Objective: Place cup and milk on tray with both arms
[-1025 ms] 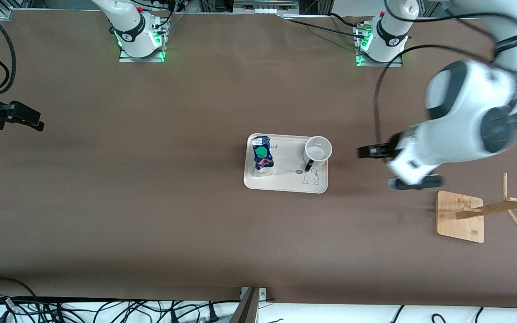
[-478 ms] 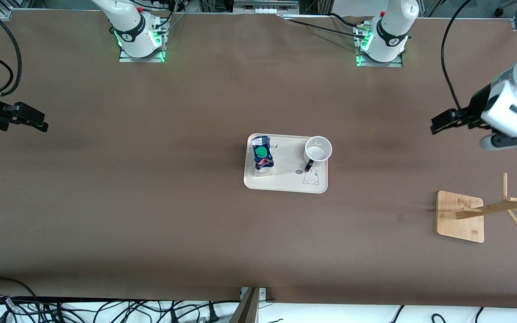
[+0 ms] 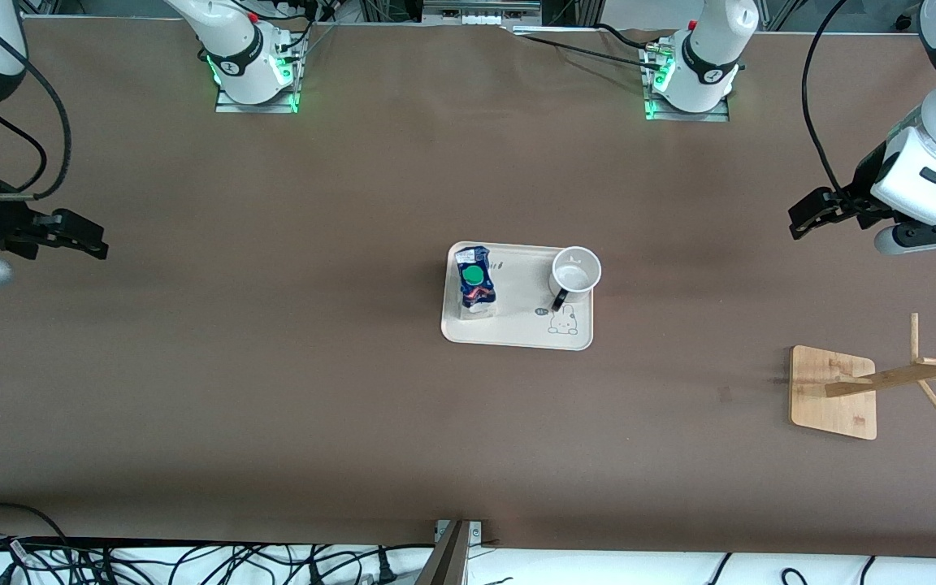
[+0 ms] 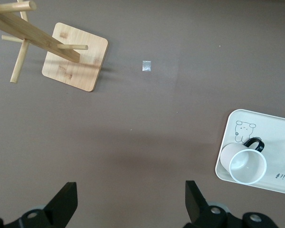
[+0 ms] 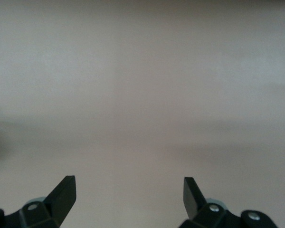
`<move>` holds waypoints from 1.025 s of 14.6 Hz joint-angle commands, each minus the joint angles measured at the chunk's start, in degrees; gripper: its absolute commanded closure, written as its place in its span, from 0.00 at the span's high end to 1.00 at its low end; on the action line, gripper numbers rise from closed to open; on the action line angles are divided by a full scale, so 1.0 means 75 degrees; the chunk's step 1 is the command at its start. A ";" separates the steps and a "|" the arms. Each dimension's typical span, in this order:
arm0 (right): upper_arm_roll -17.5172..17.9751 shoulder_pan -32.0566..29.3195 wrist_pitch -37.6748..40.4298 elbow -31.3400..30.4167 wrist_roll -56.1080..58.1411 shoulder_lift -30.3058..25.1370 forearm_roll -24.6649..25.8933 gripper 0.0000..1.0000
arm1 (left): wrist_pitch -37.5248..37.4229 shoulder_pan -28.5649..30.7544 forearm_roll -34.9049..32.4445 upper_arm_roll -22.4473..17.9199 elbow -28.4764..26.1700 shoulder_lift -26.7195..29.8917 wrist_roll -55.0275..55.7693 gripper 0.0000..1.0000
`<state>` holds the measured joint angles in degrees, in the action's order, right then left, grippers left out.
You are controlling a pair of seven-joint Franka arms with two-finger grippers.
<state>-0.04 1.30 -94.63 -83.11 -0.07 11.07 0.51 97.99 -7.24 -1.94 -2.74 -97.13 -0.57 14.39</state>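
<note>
The cream tray [image 3: 517, 327] lies mid-table. On it the blue-and-white milk [image 3: 474, 283] with a green cap stands at the right arm's end, and the white cup [image 3: 575, 271] stands upright at the left arm's end, its black handle toward the rabbit drawing. My left gripper [image 3: 798, 219] hangs open and empty over bare table toward the left arm's end, well apart from the tray. In the left wrist view the left gripper [image 4: 130, 186] frames bare table, with the cup [image 4: 247, 166] and tray [image 4: 275, 127] off to one side. My right gripper [image 3: 99, 244] [image 5: 128, 179] is open over bare table at the right arm's end.
A wooden rack with pegs stands on a square bamboo base [image 3: 834, 392] [image 4: 75, 57] near the left arm's end, nearer the front camera than the left gripper. A small pale mark [image 4: 147, 66] lies on the brown table. Cables run along the table's front edge.
The left arm has swung away from the tray toward its end of the table, then settled. The right gripper has drifted a little toward the tray. Cup and milk have not moved.
</note>
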 commanded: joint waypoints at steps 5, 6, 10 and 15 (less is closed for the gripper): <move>-0.0065 -0.0009 0.0593 0.0628 -0.0026 -0.0023 0.0037 1.00 | 0.0141 0.0017 -0.0175 0.0049 -0.0070 0.0123 -0.0008 1.00; -0.0053 -0.0009 0.0675 0.0640 -0.0026 -0.0023 0.0049 1.00 | 0.0095 0.0017 -0.0175 0.0049 0.0000 0.0123 0.0003 1.00; -0.0042 0.0002 0.1306 0.0768 -0.0037 -0.0011 0.0119 1.00 | 0.0036 0.0063 -0.0175 0.0049 0.0388 -0.0076 -0.0090 1.00; -0.0263 -0.0067 0.1660 0.0862 -0.0015 -0.0012 0.0143 1.00 | -0.0069 0.0063 -0.0152 0.0049 0.0552 -0.0276 -0.0360 1.00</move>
<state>-0.91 1.22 -83.61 -77.84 -0.14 10.77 0.83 98.66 -7.24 -1.94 -2.78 -94.93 -1.23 13.58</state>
